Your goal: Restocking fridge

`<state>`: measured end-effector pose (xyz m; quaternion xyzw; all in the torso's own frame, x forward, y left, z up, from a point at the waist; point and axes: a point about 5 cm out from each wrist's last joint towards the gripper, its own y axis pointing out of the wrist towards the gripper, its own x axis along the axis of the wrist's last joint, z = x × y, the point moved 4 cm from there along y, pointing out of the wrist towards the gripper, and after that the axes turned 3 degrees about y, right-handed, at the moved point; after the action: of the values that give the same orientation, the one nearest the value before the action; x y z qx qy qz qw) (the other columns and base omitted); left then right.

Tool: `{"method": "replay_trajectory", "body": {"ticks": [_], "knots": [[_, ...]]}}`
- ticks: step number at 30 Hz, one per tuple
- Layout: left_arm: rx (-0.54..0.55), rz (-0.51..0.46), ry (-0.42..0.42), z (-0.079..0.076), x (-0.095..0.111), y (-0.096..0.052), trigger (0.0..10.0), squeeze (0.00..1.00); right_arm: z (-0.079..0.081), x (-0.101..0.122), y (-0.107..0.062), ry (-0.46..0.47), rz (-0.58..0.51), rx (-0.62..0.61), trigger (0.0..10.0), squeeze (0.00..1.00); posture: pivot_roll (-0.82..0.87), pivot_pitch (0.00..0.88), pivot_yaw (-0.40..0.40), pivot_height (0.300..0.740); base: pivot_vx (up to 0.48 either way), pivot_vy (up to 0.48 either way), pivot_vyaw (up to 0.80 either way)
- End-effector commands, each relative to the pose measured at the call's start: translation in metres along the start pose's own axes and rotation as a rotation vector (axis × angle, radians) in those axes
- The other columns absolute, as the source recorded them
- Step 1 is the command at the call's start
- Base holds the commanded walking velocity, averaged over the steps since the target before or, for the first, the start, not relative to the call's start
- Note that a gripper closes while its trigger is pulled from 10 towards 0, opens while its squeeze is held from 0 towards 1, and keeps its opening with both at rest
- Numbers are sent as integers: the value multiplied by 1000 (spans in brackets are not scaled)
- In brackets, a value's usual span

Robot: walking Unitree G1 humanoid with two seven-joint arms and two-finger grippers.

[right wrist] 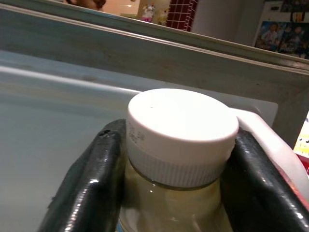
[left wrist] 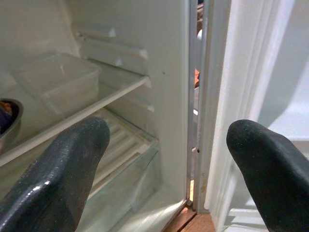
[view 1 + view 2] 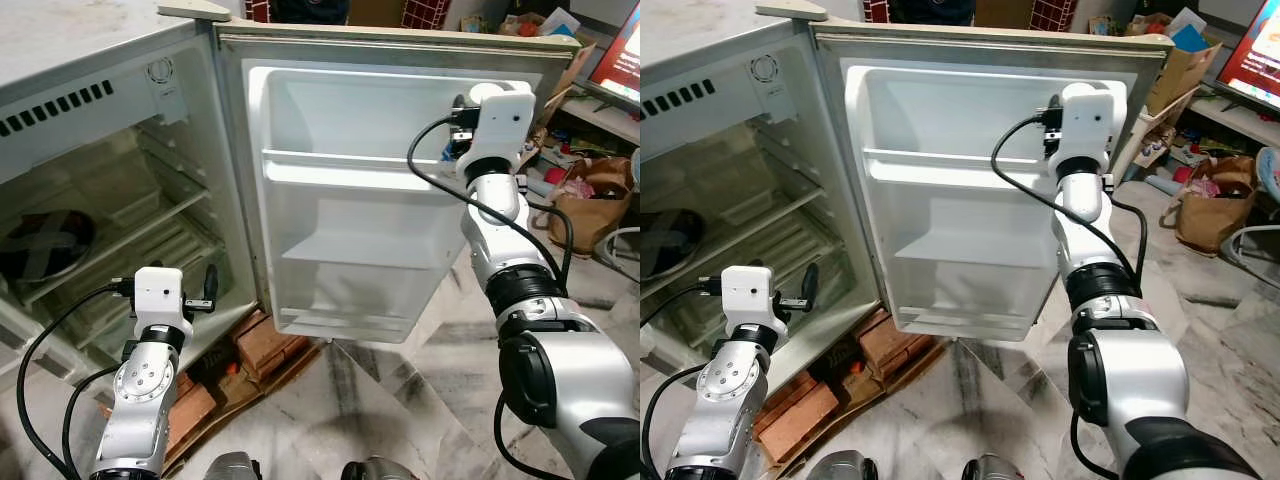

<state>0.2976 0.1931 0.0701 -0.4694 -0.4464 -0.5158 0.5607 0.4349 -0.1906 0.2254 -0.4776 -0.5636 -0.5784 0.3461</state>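
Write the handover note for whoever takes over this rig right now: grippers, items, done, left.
Right gripper: fingers shut on a white-capped jar, raised at the top shelf of the open fridge door.
Left gripper: open, empty, low by the fridge's hinge side.
Inside: a clear box on the shelf, a dark bowl beside it.
Done: door open, jar in hand.
Left: set the jar on a door shelf, release.

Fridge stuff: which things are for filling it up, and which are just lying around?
For the job:
- open fridge
- its door shelves
- white-capped jar, held in the right gripper
- left gripper, open by the fridge

Lying around:
- brown bag
- cardboard box
- bricks under the fridge
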Motion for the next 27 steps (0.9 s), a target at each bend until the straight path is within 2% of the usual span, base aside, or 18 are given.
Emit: {"method": "replay_trajectory", "body": {"ticks": [1,9,11,14,19,24,27], "knots": [[-20,-6,6,-4,4,2,10000,0,-17,-30,-9,3,133,-56,10000,1000,146,88,-32,740,0,0,0],[-19,-5,5,-4,4,2,10000,0,-19,-18,-2,8,103,-58,10000,1000,148,91,-34,740,0,0,0],[-15,-1,5,-3,4,1,10000,0,-17,-3,4,20,44,-48,10000,1000,148,94,-36,740,0,0,0],[-12,4,5,-2,3,0,10000,0,-13,7,5,20,-2,-27,10000,1000,146,94,-38,740,0,0,0],[-13,8,5,-3,2,0,10000,0,-9,14,4,9,-45,-3,10000,1000,142,94,-39,740,0,0,0],[-13,12,3,-4,1,0,10000,0,-14,23,2,-5,-97,-5,10000,1000,137,91,-40,740,0,0,0],[-13,16,2,-5,0,0,10000,0,-16,37,-2,-15,-181,0,10000,1000,134,89,-41,740,0,0,0]]}}
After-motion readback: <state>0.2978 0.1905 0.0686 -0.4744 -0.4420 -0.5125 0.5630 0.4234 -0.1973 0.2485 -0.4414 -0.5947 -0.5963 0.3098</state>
